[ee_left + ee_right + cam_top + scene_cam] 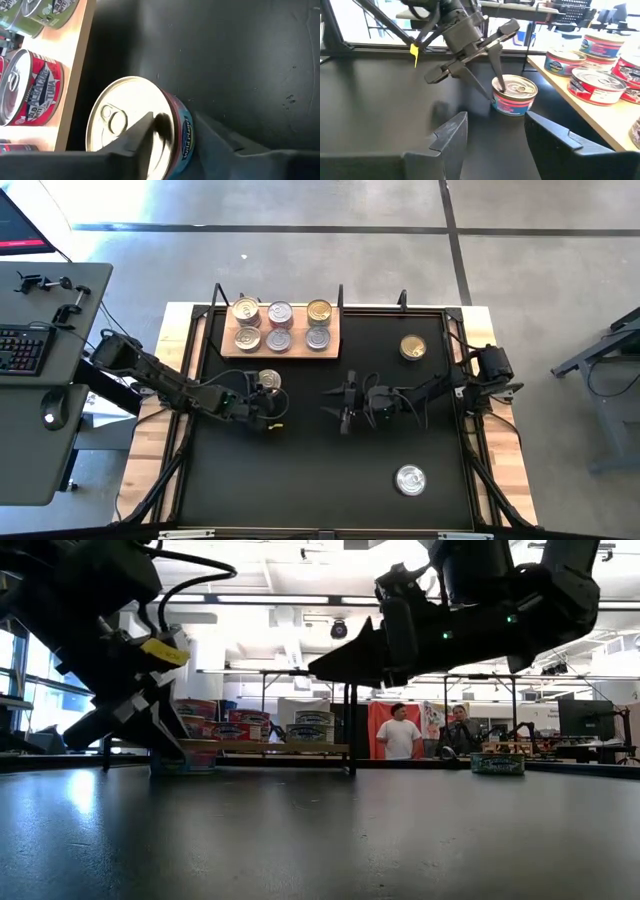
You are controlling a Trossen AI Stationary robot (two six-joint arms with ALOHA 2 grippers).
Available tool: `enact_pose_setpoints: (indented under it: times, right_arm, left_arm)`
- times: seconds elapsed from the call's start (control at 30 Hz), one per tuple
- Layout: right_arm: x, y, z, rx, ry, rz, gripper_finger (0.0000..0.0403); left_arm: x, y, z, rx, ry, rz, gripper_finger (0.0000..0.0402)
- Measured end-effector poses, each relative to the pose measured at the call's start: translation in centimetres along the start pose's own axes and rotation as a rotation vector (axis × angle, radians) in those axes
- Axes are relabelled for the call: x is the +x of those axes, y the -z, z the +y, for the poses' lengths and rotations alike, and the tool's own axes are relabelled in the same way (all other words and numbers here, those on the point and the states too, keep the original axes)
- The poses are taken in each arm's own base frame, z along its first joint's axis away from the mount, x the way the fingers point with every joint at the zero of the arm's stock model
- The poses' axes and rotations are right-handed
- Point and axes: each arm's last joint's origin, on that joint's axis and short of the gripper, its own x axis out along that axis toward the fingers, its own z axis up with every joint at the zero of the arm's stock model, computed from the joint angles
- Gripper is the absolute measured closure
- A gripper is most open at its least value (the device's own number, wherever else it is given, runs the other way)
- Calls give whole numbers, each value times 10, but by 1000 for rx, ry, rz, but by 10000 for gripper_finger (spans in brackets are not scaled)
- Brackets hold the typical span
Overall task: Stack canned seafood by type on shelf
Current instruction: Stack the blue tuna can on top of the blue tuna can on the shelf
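Left gripper [268, 392] straddles the rim of a tin [269, 381] at table centre-left, one finger over its lid, the other outside it, grip unclear. Right gripper [343, 403], open and empty, hovers at its three o'clock. Shelf [280, 348] at twelve holds nine tins

I log shiny metal lids on the canned seafood [280, 325], a matt light wooden shelf [331, 345], and a smooth black bench [300, 470] with faint sheen.

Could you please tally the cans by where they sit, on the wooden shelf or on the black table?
Cans on the shelf: 9
Cans on the table: 3, one at the left gripper, one gold-lidded, one silver-lidded
Total: 12
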Motion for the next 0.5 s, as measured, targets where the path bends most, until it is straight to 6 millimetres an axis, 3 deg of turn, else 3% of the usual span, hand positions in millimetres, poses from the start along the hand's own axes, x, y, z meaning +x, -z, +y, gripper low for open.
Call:
enact_pose_setpoints:
  times: [0.2, 0.5]
  right_arm:
    - [-1, 1, 3, 5, -22, 11, 215]
    - [-1, 1, 5, -2, -55, 7, 215]
  left_arm:
    - [-4, 0, -3, -24, 10, -8, 386]
    - [-29, -22, -14, -84, 68, -22, 399]
